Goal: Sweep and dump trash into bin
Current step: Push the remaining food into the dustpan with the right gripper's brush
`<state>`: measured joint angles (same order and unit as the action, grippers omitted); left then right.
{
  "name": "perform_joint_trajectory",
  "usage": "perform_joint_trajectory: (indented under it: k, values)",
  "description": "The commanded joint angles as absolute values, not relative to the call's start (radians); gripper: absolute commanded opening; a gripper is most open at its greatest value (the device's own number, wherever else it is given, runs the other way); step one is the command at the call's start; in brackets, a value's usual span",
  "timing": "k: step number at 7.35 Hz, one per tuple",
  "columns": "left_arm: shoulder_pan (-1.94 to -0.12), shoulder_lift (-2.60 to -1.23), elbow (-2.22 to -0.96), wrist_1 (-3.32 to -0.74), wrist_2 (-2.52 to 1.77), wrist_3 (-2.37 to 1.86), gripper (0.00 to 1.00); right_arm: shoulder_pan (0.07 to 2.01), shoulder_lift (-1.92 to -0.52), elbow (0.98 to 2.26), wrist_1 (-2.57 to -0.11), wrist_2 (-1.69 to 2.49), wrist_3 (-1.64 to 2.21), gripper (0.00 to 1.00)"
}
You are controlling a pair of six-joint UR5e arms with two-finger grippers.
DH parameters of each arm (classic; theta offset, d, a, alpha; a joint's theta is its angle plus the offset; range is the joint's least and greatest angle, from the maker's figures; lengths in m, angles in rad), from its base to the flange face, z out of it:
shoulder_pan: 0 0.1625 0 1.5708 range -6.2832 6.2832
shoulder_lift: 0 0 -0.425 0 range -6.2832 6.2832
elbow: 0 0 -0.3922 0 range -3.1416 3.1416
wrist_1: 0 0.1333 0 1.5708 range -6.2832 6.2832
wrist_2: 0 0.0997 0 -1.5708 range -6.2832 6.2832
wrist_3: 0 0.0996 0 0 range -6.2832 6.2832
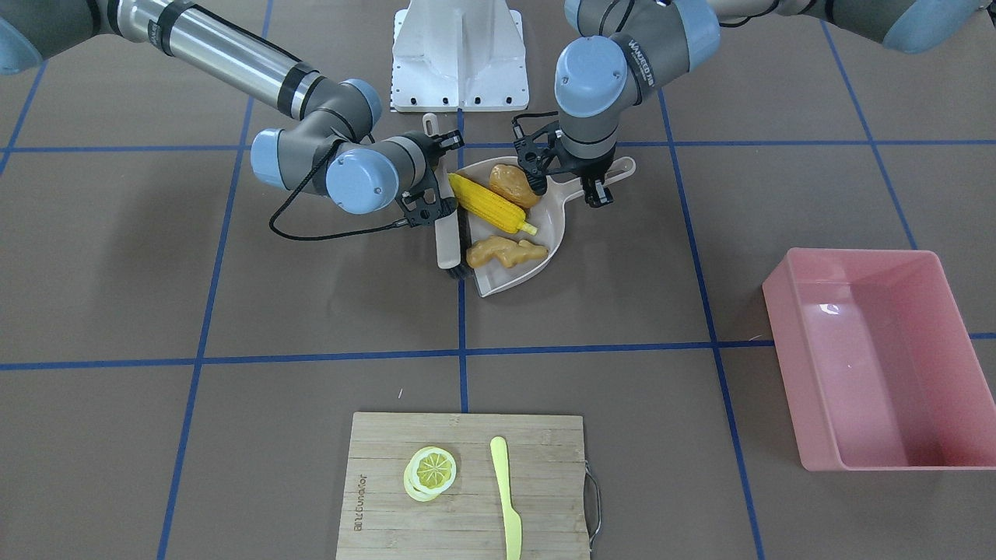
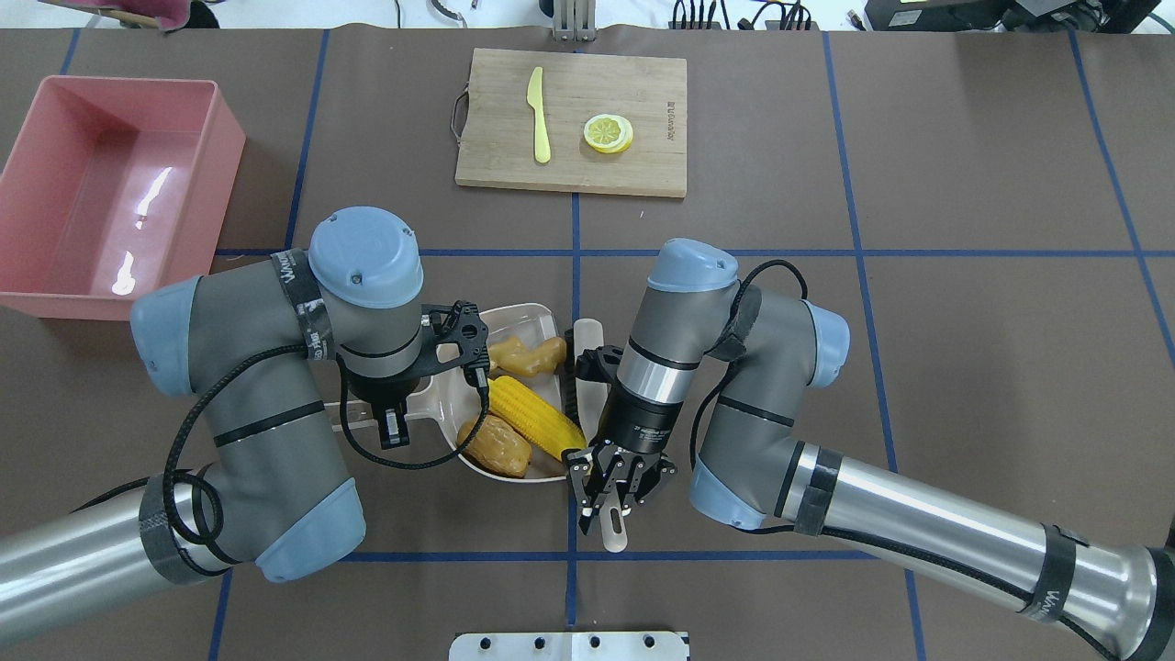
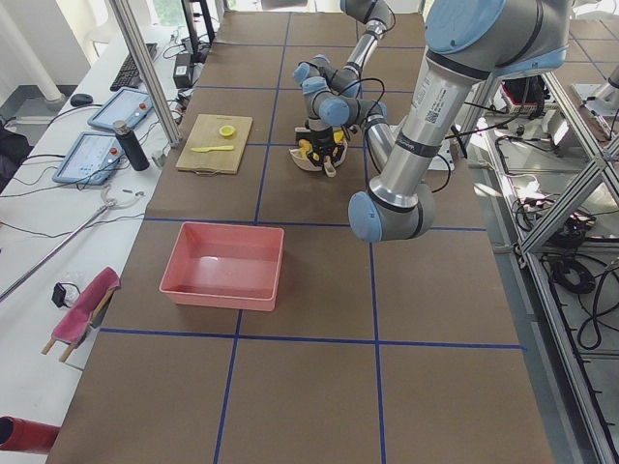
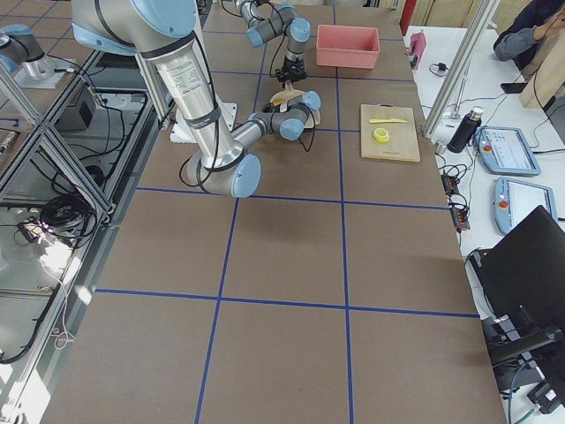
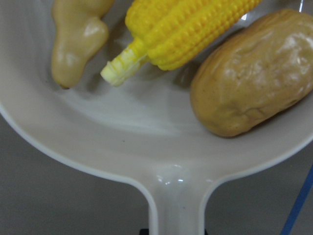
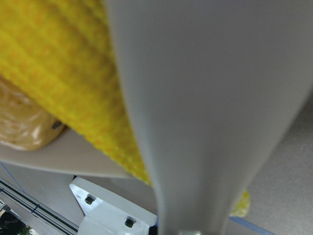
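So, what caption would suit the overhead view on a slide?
Left claw holds the dustpan of corn, potato and ginger; right claw holds the brush; pink bin stands empty.

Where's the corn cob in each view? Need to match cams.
Front-facing: upper centre, corn cob lying diagonally in the dustpan.
Overhead: just left of centre, lower half.
Exterior left: tiny yellow speck, far upper centre.
Exterior right: too small to make out.
Left wrist: top centre.
Right wrist: blurred, left half.
Shared landmark: the dustpan holding it.

Brown table (image 1: 156, 272) (blue gridlines), white bench (image 3: 58, 242)
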<state>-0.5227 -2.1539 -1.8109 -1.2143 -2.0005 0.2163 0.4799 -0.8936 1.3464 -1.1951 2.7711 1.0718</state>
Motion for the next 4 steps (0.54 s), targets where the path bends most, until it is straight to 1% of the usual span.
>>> perform_joint_trajectory:
  k: [1, 4]
  values:
    - [-0.523, -2.155, -1.81, -1.235, -2.002, 0.216, 0.0, 0.477, -0.89, 1.357, -1.198, 2.767, 1.091, 0.0]
    - [-0.534, -2.152, -1.812, -1.333, -2.0, 0.207, 0.0, 0.512, -0.902, 1.416, -1.198, 2.773, 1.161, 0.0]
